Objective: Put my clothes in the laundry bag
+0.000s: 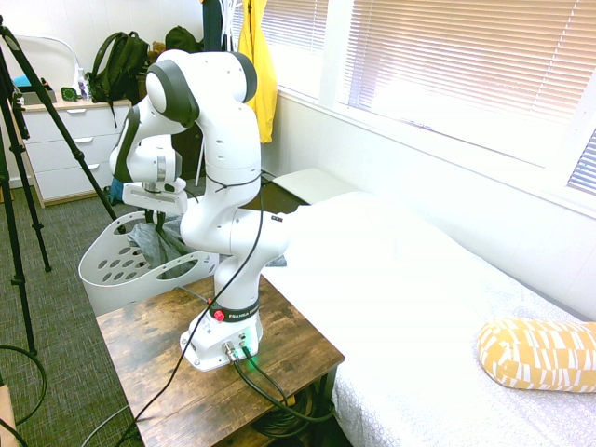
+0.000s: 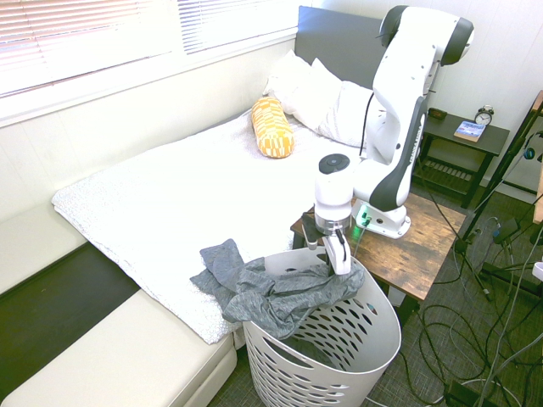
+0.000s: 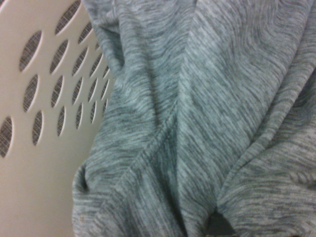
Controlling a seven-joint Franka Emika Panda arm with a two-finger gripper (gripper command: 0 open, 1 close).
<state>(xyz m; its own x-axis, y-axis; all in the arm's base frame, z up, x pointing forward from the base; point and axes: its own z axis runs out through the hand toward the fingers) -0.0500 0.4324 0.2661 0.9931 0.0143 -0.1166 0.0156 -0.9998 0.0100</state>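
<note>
The clothes (image 2: pixel 280 297), a dark grey garment, hang over the rim of the white laundry bag (image 2: pixel 373 339). One bluish-grey end (image 2: pixel 222 257) still rests on the bed edge, and the rest sags inside. My gripper (image 2: pixel 339 259) is low at the rim's far side, shut on the fabric. From the other side, the gripper (image 1: pixel 158 222) points down into the laundry bag (image 1: pixel 112 265), with the clothes (image 1: pixel 154 240) bunched below it. In the wrist view, grey fabric (image 3: pixel 207 123) fills most of the picture beside the holed basket wall (image 3: pixel 39 113).
The white bed (image 2: pixel 170 203) borders the basket, with a yellow patterned pillow (image 2: pixel 271 125) further back. The wooden table (image 2: pixel 424 237) sits right behind the basket. A yellow jacket (image 1: pixel 258 65), a backpack (image 1: pixel 116 56) and a dresser (image 1: pixel 65 140) are near the wall.
</note>
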